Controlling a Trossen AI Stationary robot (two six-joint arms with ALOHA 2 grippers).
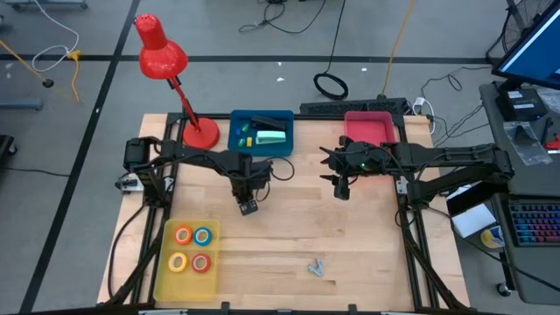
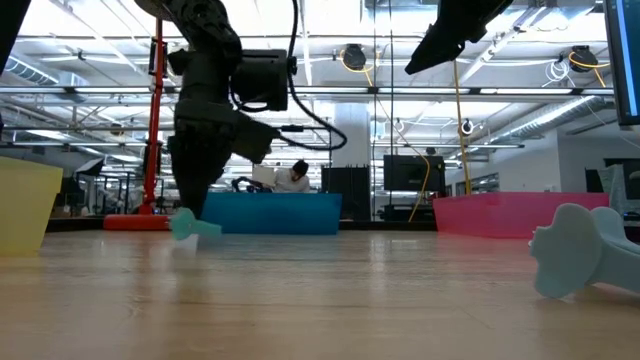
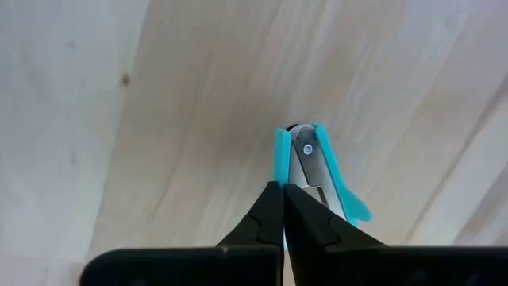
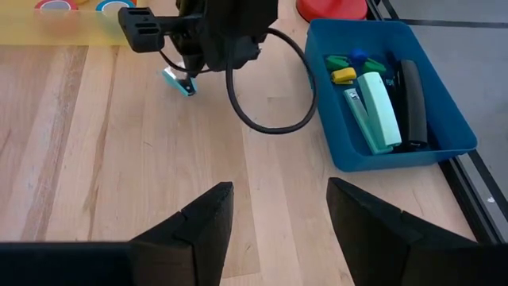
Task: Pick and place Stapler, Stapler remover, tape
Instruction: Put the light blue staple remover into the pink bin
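My left gripper [image 1: 248,206] points steeply down at the middle of the table and is shut on a small teal staple remover [image 3: 313,171], which also shows at its fingertips in the low view [image 2: 195,225] and the right wrist view [image 4: 181,82]. A pale green stapler [image 4: 377,111] lies in the blue bin [image 1: 236,122] at the back. Several tape rolls [image 1: 192,248] lie flat in the yellow tray [image 1: 166,262] at the near left. My right gripper [image 4: 278,214] hangs open, high over the table's right half, with nothing between its fingers. My left gripper pinches the staple remover between its two fingertips [image 3: 274,208], coming from above and pointing steeply down. The remover's riveted pivot end [image 3: 305,147] sticks out past the fingertips toward the tabletop. Whether it still touches the wood, I cannot tell.
A second, pale staple remover [image 1: 316,268] lies on the wood near the front edge, right of the tray. A pink bin [image 1: 367,127] stands at the back right and a red desk lamp [image 1: 162,52] at the back left. Bare wood lies between the arms.
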